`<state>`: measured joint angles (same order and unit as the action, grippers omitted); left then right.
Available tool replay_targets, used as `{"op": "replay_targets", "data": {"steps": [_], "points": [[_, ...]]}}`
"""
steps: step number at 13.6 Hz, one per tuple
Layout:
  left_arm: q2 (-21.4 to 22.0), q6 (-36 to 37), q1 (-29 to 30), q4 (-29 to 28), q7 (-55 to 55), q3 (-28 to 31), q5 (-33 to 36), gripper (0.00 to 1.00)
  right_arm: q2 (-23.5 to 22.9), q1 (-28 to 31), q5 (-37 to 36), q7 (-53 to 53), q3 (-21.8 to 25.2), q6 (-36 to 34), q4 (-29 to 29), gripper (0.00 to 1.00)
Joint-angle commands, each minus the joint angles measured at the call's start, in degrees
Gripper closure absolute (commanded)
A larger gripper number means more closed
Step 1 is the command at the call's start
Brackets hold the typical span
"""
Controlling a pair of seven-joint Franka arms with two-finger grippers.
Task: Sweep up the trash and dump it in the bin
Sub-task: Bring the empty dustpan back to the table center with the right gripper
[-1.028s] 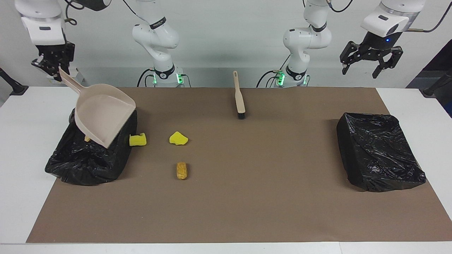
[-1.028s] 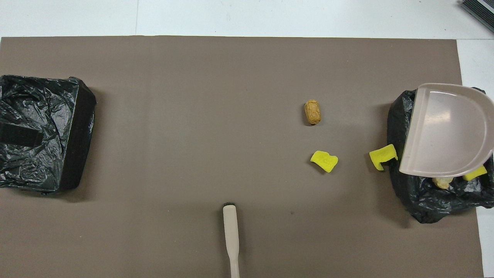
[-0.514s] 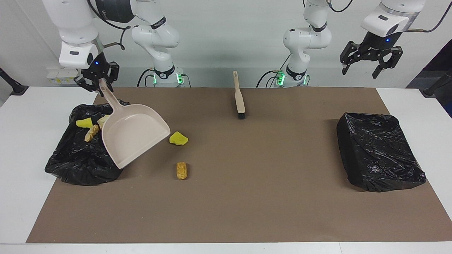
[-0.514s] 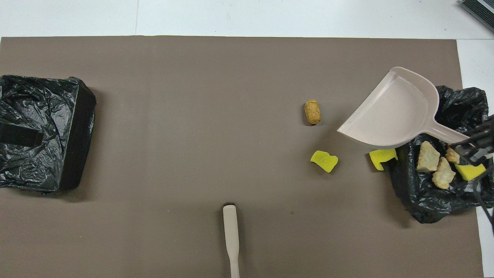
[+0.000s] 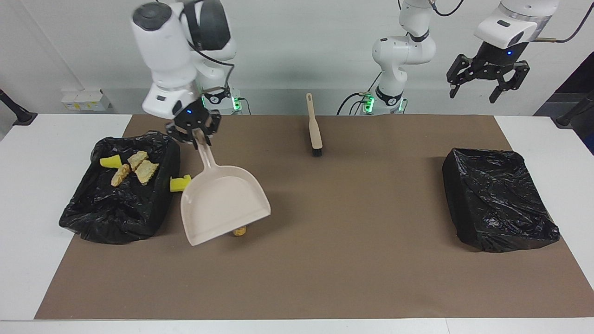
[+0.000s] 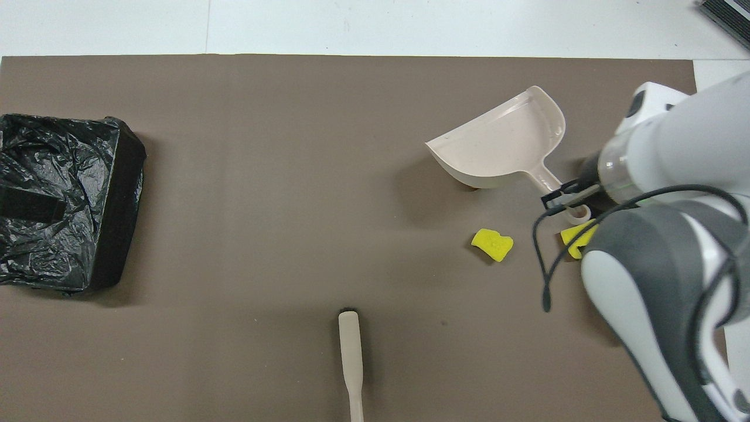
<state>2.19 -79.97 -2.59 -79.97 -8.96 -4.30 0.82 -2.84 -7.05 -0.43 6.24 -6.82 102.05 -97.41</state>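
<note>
Four pieces of trash (image 5: 130, 166) already lie in the bin (image 5: 93, 218) at the right arm's end of the table: one yellow sponge chunk and three tan pastry-like bits, resting on its black liner. Three more are left on the brown mat (image 5: 352, 260), by my count. One yellow sponge chunk (image 5: 178, 184) sits just beside the bin's wall, a second yellow chunk (image 6: 492, 244) lies out on the mat near it, and the tan piece (image 5: 240, 230) peeks out from under the dustpan's lip.

I have the right gripper (image 5: 194, 134) clamped shut on the handle of the beige dustpan (image 5: 223, 204), which hangs tilted over the mat, its mouth over that tan piece and pointing away from the robots. The pan looks empty, so I judge one load dumped and the pan about to be set down.

My left gripper (image 5: 487, 86) waits high at its own end, over the table edge, jaws spread wide and holding nothing. The brush (image 5: 314, 127) lies untouched on the mat close to the robots. The second lined bin (image 5: 499, 204), at the left arm's end, shows nothing inside.
</note>
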Motion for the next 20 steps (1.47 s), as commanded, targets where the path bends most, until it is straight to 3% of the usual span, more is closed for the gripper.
{"op": "replay_targets", "data": {"steps": [1,8,12,14,15,16,20], "points": [[1.4,-0.5,0.7,-1.8,-0.6,-0.3,-0.5,0.00,-3.8,-5.1,1.2,-12.1,0.2,5.6,0.2,1.00],[1.4,-0.5,0.7,-1.8,-0.6,-0.3,-0.5,0.00,-15.2,-17.4,1.3,-36.7,0.2,21.8,3.5,1.00],[1.4,-0.5,0.7,-1.7,-0.6,-0.3,-0.5,0.00,-23.8,-22.8,0.7,-43.8,0.2,27.8,6.1,1.00],[1.4,-0.5,0.7,-1.7,-0.6,-0.2,-0.5,0.00,-24.8,-22.9,1.3,-46.0,0.2,31.3,6.1,1.00],[1.4,-0.5,0.7,-1.8,-0.6,-0.3,-0.5,0.00,-24.7,-23.1,0.9,-46.1,0.2,31.3,5.9,0.30],[1.4,-0.5,0.7,-1.7,-0.6,-0.3,-0.5,0.00,-24.6,-23.2,0.2,-46.0,0.2,30.4,5.8,0.00],[1.4,-0.5,0.7,-1.8,-0.6,-0.3,-0.5,0.00,-22.7,-23.3,0.3,-45.7,0.2,25.1,5.7,0.00]]}}
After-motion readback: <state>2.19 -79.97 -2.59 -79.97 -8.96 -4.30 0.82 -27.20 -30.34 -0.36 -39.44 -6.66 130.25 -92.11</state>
